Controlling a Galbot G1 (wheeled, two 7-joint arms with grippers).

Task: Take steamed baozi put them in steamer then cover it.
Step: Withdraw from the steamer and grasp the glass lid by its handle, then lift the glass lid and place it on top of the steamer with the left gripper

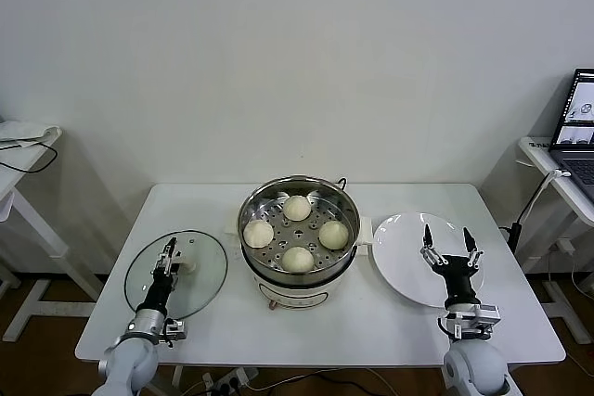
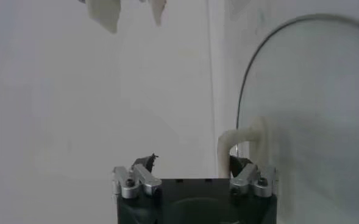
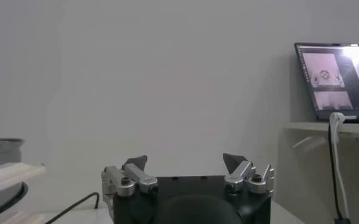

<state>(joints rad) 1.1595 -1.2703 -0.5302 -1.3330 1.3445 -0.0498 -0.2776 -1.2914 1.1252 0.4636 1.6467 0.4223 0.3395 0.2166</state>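
The steamer (image 1: 249, 207) stands at the table's middle on its cream-white base (image 1: 297, 298). Four steamed baozi lie on its perforated tray: one at the back (image 1: 297, 208), one left (image 1: 258, 233), one right (image 1: 333, 234), one in front (image 1: 297, 259). The cover (image 1: 200, 280) lies flat on the table to the left, its handle (image 1: 191, 267) up. My left gripper (image 1: 168, 255) is open and low over the cover. In the left wrist view (image 2: 193, 163) the handle (image 2: 249, 135) sits by one finger, not clasped. My right gripper (image 1: 449, 236) is open and empty above the white plate (image 1: 404, 252).
The empty white plate lies right of the steamer. A side table with a laptop (image 1: 580, 108) stands at far right, and it also shows in the right wrist view (image 3: 334, 79). Another side table (image 1: 23, 150) is at far left. The steamer's edge (image 3: 2, 149) shows in the right wrist view.
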